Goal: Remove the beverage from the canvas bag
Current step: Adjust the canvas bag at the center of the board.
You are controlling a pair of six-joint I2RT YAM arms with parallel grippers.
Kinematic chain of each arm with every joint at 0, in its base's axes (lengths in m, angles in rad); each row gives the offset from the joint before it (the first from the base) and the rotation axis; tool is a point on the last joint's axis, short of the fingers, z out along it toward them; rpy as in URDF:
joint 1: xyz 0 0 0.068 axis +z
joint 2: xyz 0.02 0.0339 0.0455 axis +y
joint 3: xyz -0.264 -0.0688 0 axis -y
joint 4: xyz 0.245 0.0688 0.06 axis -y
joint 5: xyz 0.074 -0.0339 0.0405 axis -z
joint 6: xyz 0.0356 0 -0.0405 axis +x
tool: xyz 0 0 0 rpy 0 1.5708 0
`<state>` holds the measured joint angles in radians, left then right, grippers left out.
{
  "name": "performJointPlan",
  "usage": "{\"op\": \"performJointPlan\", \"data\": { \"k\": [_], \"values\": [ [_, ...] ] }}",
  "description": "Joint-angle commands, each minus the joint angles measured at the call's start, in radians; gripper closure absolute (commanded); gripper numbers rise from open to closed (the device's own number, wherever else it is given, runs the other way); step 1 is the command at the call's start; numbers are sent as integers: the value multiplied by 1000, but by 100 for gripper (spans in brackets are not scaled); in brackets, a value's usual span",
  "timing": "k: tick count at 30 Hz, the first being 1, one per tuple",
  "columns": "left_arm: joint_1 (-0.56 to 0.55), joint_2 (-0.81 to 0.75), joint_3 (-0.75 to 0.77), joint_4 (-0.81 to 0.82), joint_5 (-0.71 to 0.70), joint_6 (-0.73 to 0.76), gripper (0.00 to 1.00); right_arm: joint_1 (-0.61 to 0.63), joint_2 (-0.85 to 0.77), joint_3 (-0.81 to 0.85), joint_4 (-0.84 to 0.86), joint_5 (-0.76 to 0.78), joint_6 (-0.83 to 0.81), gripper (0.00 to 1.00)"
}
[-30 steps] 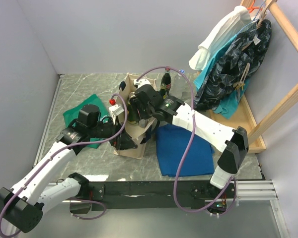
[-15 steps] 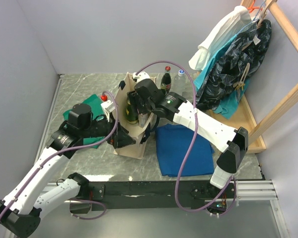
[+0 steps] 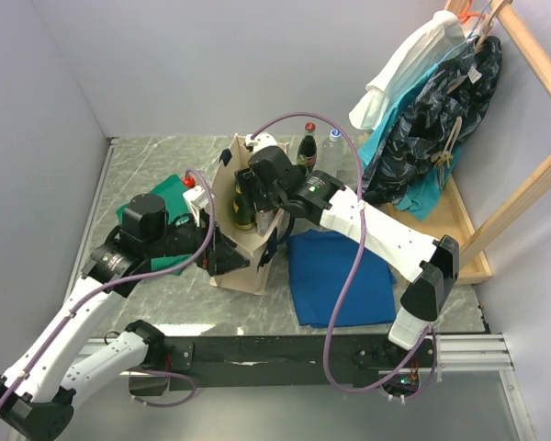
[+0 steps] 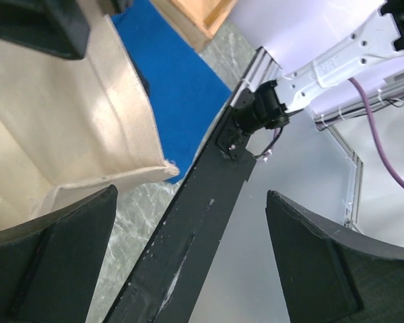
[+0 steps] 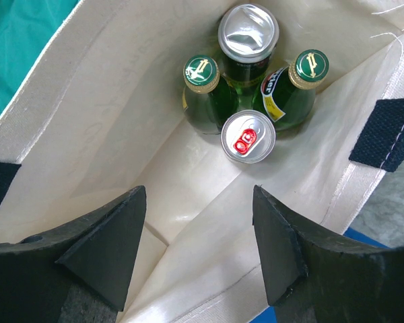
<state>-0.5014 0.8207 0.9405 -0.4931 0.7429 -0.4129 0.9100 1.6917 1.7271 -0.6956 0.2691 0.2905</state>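
Note:
The cream canvas bag point(image 3: 245, 273) with navy straps stands upright mid-table. My right gripper point(image 3: 257, 204) hangs open over its mouth. In the right wrist view the gripper point(image 5: 198, 195) is open and empty above the bag's inner wall point(image 5: 108, 101). Below stand two green bottles point(image 5: 200, 77) point(image 5: 308, 67), a green can with a silver top point(image 5: 248, 33) and a silver can with a red tab point(image 5: 248, 136). My left gripper point(image 3: 222, 254) is open beside the bag's near-left side. In its wrist view point(image 4: 192, 195) nothing lies between the fingers; the bag wall point(image 4: 74, 121) is at upper left.
A dark bottle with a red cap point(image 3: 306, 147) and a clear bottle point(image 3: 331, 147) stand behind the bag. A green cloth point(image 3: 170, 195) lies left, a blue cloth point(image 3: 344, 276) right. A wooden clothes rack point(image 3: 441, 101) fills the right. A black rail point(image 4: 188, 235) edges the table.
My left gripper has risen a little beside the bag. My right gripper has stayed over the bag's mouth. The bag stands as before.

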Motion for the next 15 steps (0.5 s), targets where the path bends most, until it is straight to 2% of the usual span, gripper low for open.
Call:
{"op": "performJointPlan", "data": {
  "k": [1,4,11,12,15],
  "values": [
    [-5,-23,-2,25,-39,-9,2,6,-9,15,22,7,-4,29],
    [-5,-52,24,59,-118,-15,2,6,-10,9,31,5,-1,29],
    [-5,-80,133,7,-306,19,0,6,-7,17,27,-4,1,29],
    [-5,-97,138,22,-322,20,3,6,-9,14,30,-5,2,29],
    [-5,-92,126,40,-335,20,4,6,-6,12,31,-8,7,29]
  ]
}}
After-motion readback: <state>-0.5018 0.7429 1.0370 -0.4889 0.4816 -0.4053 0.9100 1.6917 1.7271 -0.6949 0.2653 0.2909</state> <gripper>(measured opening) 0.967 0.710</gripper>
